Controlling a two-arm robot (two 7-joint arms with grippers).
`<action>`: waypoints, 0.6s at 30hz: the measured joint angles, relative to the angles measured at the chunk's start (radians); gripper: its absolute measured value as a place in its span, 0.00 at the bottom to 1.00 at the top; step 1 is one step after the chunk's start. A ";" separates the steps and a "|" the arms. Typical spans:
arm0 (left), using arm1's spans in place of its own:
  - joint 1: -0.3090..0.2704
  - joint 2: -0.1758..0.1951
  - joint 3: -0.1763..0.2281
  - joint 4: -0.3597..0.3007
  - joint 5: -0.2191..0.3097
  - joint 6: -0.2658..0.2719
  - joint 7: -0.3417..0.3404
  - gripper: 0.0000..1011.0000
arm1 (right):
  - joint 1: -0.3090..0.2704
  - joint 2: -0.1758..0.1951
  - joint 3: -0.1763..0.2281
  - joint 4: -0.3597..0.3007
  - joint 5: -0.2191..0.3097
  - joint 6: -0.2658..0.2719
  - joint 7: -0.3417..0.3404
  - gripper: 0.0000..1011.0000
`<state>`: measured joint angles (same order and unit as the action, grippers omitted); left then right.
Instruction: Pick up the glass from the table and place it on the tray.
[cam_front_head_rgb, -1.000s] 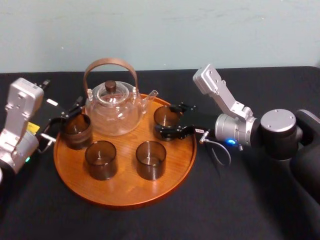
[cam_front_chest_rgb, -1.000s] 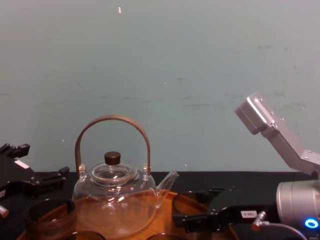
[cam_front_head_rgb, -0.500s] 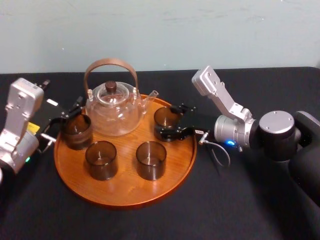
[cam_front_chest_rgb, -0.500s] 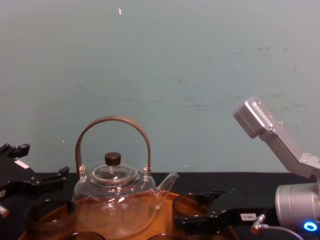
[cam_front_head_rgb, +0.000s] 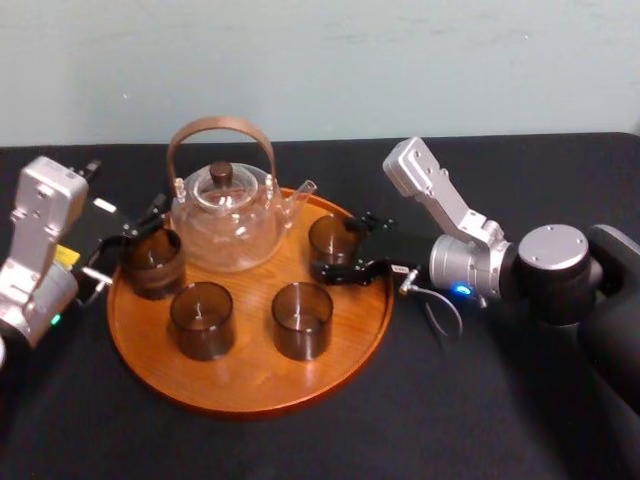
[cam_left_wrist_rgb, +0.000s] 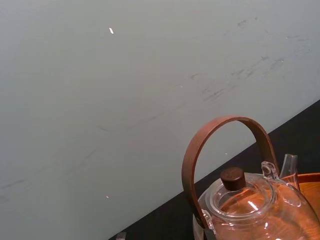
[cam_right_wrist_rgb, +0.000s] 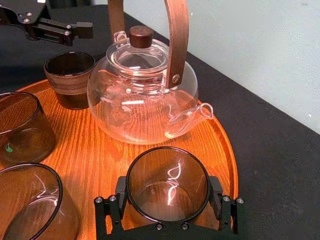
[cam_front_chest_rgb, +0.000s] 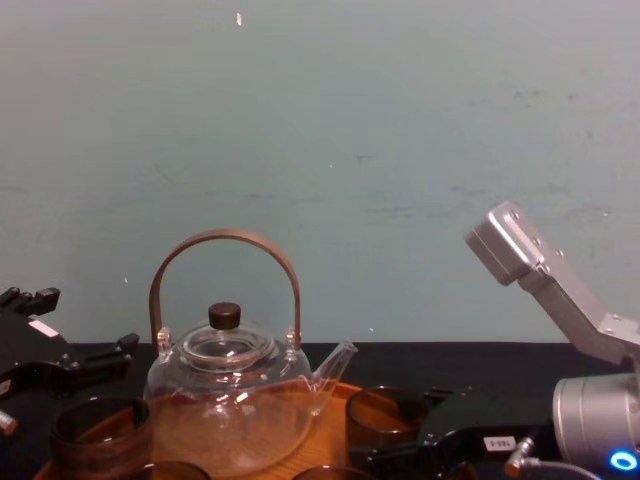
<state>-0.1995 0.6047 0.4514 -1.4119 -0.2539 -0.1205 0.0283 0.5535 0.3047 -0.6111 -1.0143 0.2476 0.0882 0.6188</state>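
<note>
Glass (cam_front_head_rgb: 333, 238), smoky brown, upright on the right part of the tray (cam_front_head_rgb: 250, 385), just beside the teapot (cam_front_head_rgb: 225, 215) spout. Right gripper (cam_front_head_rgb: 335, 245) is open around its two sides, jaws level with the rim. Left gripper (cam_front_head_rgb: 128, 245) sits at the tray's left edge.

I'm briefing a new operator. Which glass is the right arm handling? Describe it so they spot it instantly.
Find the large round orange-brown wooden tray on the black table. At its right edge, beside the spout of the clear glass teapot, stands a smoky brown glass cup. Alone among four cups, it sits within the right pincer.
</note>
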 joint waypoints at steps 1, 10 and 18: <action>0.000 0.000 0.000 0.000 0.000 0.000 0.000 0.99 | 0.000 0.000 0.000 0.000 0.000 0.000 0.000 0.99; 0.000 0.000 0.000 0.000 0.000 0.000 0.000 0.99 | 0.000 0.000 0.001 0.000 0.001 -0.001 0.001 0.99; 0.000 0.000 0.000 0.000 0.000 0.000 0.000 0.99 | -0.005 0.006 0.010 -0.013 0.012 -0.002 0.008 0.99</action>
<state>-0.1996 0.6047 0.4514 -1.4120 -0.2539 -0.1205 0.0283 0.5483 0.3112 -0.6009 -1.0277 0.2600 0.0862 0.6271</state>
